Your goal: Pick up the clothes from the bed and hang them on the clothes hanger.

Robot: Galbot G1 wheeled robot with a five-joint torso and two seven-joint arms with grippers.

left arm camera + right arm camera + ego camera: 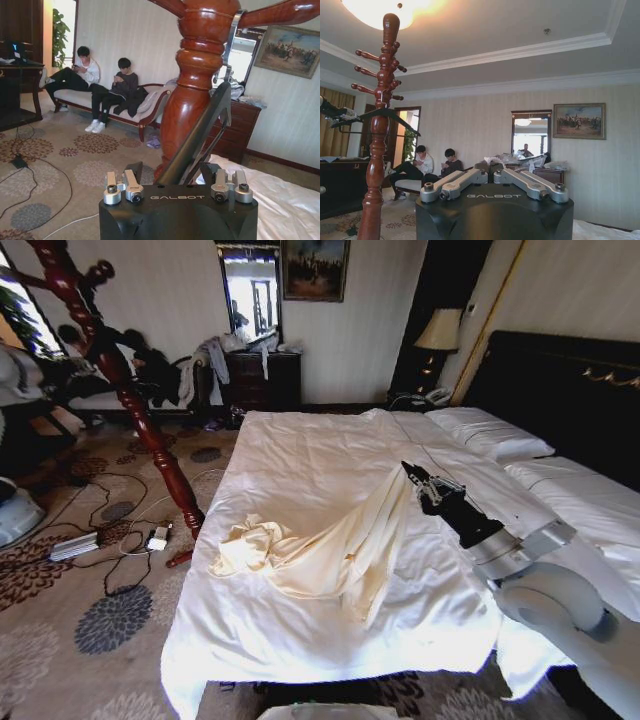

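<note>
Cream-yellow clothes (330, 545) lie crumpled mid-bed (300, 455), one end lifted; the black clothes hanger (197, 137) tilts beside the bed's left edge.

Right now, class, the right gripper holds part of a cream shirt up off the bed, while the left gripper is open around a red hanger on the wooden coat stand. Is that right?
One detail is wrong: the hanger is black, as the left wrist view shows. The left gripper is open around it on the wooden coat stand, and the right gripper holds the cream shirt up off the bed.
</note>
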